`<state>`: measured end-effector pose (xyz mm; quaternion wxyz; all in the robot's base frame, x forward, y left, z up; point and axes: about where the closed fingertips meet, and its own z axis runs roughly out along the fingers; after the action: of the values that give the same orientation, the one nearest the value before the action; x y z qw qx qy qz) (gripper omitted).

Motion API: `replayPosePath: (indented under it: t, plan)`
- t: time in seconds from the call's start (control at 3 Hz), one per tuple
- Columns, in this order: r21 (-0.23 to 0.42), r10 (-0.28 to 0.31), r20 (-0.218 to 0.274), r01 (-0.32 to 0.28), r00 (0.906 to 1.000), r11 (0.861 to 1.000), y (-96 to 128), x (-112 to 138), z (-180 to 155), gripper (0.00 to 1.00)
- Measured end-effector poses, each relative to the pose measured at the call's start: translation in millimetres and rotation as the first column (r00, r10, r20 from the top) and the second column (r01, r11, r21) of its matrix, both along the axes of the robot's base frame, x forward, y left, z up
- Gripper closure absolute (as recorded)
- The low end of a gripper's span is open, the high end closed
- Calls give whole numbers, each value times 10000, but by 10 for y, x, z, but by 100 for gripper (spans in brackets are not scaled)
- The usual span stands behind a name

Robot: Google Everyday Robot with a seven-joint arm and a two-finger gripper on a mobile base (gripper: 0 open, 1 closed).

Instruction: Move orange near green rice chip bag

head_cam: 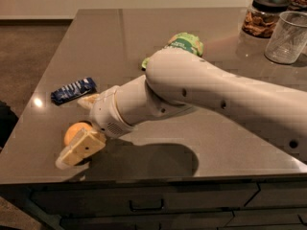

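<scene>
The orange point(72, 134) sits on the desk point(120, 32) at the lower left of the frame, close to the front edge. My hand point(74, 128) is down around it with the fingers spread apart. One finger point(79, 150) lies lower in the frame and covers the orange's lower right part. The other finger point(88, 100) is above the orange and clear of it, so the fruit lies in the gap between them. The hand is not clamped on it, and I cannot tell whether the lower finger actually touches the skin.

My arm point(216, 90) runs from the hand up and to the right across the middle of the frame, and throws a dark shadow on the desk below it.

The green chip bag point(184, 43) lies in the upper middle of the frame, well apart from the orange. My arm hides its lower part.

A small dark blue candy wrapper point(73, 90) lies flat at the left, just above and left of the upper finger and not touching it.

In the upper right corner stands a jar point(263, 16) with a dark lid and brown contents. Right beside it is a clear cup point(288, 37).

Below the desk's front edge, a drawer handle point(146, 205) shows at the bottom.
</scene>
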<state>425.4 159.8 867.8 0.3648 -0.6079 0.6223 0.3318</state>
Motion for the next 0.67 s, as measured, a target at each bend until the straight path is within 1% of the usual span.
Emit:
replayPosePath:
  t: [0.33,0.67]
  plan:
    - [-52,31,-191,-32,9998,10000,47,21,-70,36]
    - [-46,-10,-358,8,9994,10000,18,60,-109,59]
